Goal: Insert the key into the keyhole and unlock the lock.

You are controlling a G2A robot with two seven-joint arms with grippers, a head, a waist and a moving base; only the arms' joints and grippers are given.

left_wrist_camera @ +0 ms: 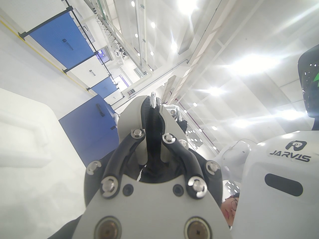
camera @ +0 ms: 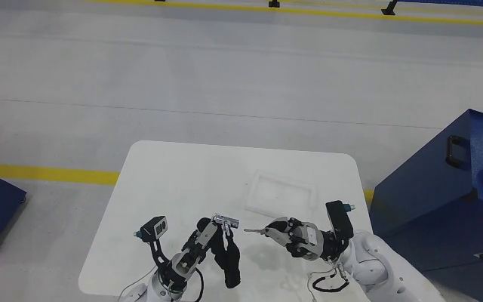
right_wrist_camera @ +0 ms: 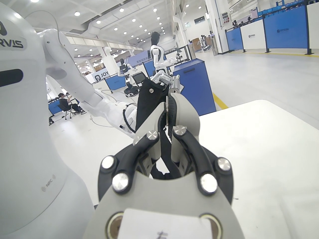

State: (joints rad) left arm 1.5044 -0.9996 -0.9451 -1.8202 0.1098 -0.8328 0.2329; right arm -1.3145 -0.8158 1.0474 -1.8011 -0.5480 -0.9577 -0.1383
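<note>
A silver lock hangs above the near part of the white table, with my left gripper shut on it. In the left wrist view the lock's metal pokes out between the closed fingertips of that gripper. A thin key juts from my right gripper, which is shut on it. The key's tip points at the lock, a short gap away. In the right wrist view the key's flat head is pinched in the gripper, with the lock just beyond.
A shallow white tray lies on the table beyond both grippers. A blue cabinet stands off the table's right side. The table's far and left parts are bare.
</note>
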